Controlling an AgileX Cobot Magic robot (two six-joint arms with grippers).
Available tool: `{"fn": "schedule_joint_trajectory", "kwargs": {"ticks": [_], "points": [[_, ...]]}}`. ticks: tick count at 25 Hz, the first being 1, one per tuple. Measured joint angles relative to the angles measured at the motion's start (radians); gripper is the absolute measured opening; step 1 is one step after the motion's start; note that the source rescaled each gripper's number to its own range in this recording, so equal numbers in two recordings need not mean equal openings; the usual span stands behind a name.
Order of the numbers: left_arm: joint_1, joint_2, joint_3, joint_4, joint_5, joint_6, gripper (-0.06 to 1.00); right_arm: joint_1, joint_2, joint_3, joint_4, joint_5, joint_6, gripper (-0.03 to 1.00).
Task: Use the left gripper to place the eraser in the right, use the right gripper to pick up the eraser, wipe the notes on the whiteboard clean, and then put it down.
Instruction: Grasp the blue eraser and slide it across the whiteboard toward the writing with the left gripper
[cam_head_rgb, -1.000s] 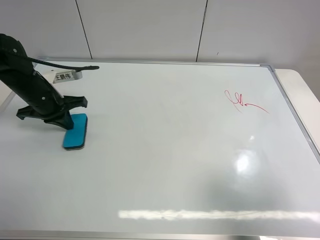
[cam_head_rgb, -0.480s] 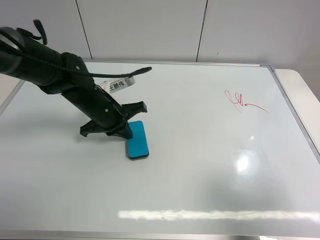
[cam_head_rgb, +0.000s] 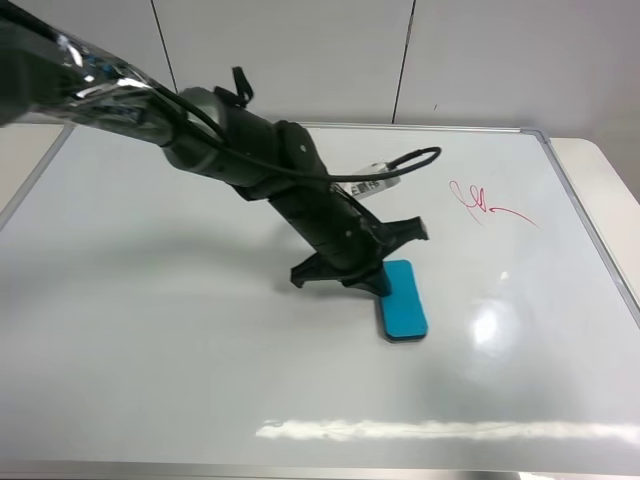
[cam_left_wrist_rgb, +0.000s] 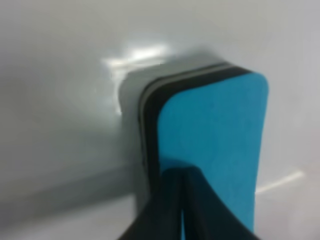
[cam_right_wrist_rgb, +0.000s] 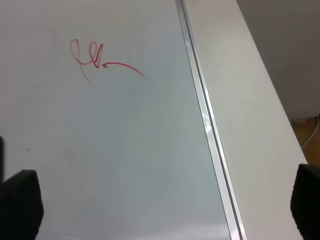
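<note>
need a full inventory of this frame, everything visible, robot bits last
whiteboard: 1, glossy white with a silver-grey frame, fills most of the high view
eraser: 1, teal-blue with a dark underside, flat on the board right of centre
notes: 1 scribble, red, upper right of the board, apart from the eraser
table: 1, white, showing past the board's right edge
wall: pale grey panels, behind the board
left arm: 1, black, carries a white tag, reaches in from the upper left
left gripper: 1, black, fingers close together on the eraser's end nearer the arm
right gripper: 1, black, fingertips wide apart, above the board's right edge; seen only in its wrist view
</note>
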Motion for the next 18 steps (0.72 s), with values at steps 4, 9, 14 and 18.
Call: {"fn": "schedule_joint_trajectory", "kwargs": {"ticks": [4,9,14,18], "points": [[-0.072,0.102,-0.150,-0.101,0.011,0.000,0.00,0.000,0.000,0.000,0.000,0.000,0.000,1.00],[-0.140,0.212,-0.346,-0.122,0.014,0.000,0.00,0.000,0.000,0.000,0.000,0.000,0.000,1.00],[-0.157,0.244,-0.418,-0.117,0.010,0.000,0.00,0.000,0.000,0.000,0.000,0.000,0.000,1.00],[-0.161,0.218,-0.420,-0.082,-0.002,-0.005,0.00,0.000,0.000,0.000,0.000,0.000,0.000,1.00]]}}
